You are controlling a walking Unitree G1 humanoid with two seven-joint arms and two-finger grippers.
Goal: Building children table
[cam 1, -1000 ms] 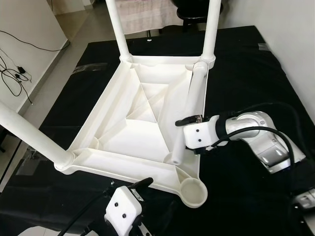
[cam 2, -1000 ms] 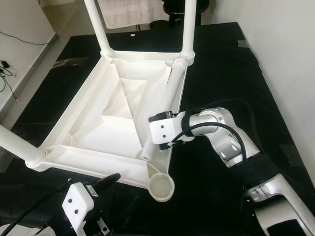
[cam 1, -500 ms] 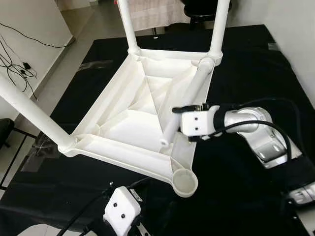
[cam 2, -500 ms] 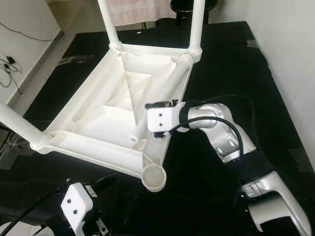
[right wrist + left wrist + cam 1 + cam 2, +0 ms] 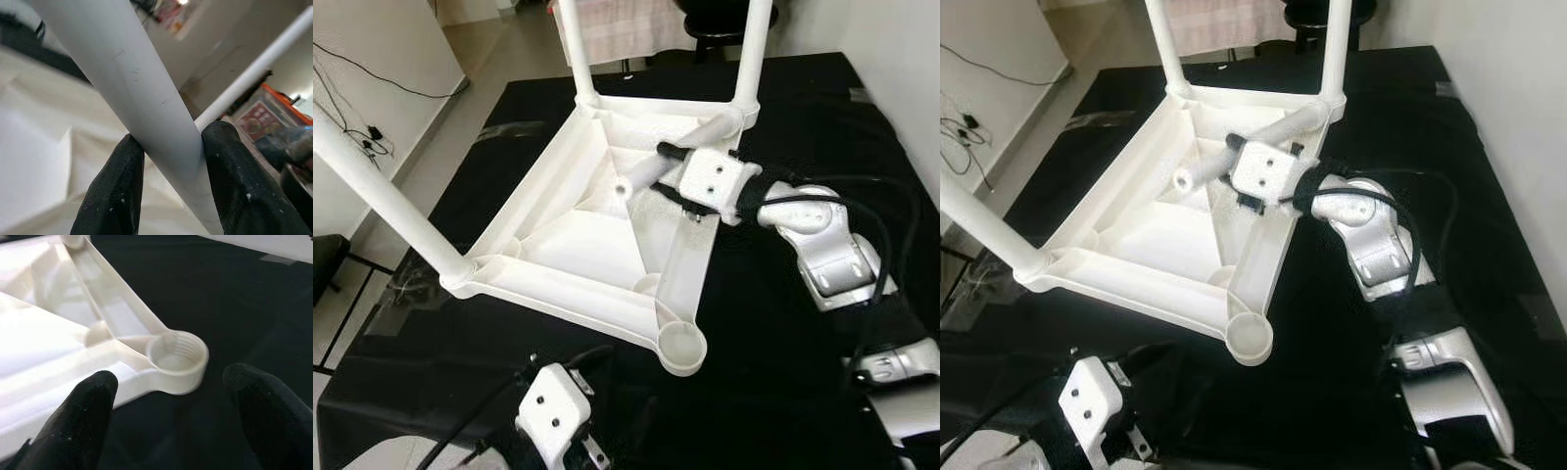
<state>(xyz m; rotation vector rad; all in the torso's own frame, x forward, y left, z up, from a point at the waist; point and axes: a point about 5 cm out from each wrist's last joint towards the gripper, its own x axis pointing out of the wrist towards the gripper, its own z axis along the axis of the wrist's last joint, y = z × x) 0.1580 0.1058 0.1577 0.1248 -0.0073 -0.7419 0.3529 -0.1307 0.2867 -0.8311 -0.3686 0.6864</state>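
White plastic tabletop (image 5: 570, 235) lies upside down on a black-covered desk (image 5: 803, 127), ribbed underside facing up. It sits toward the desk's left and far side, one corner reaching close to the near edge

Three legs already stand in their corner sockets: far-left leg (image 5: 575, 49), far-right leg (image 5: 753, 49), and left leg (image 5: 382, 191) at the corner near the desk's left edge. All three rise out of the top or side of the head views

Near corner carries an empty threaded socket (image 5: 682, 346), open upward. Left wrist view looks straight at that socket (image 5: 177, 358), threads visible inside the ring

Right gripper (image 5: 674, 164) reaches over the tabletop's right rim, fingers clamped on a loose fourth leg (image 5: 651, 171). That leg lies tilted across the underside, its far end up by the far-right corner, its open near end pointing toward the tabletop's middle. Right wrist view: both black fingers (image 5: 115, 186) press against the white tube (image 5: 122, 83) from either side

Left gripper (image 5: 166, 401) sits low at the desk's near edge, just short of the empty socket, fingers (image 5: 88, 411) spread apart and holding nothing

Cables (image 5: 357, 108) trail on the floor beyond the desk's left edge
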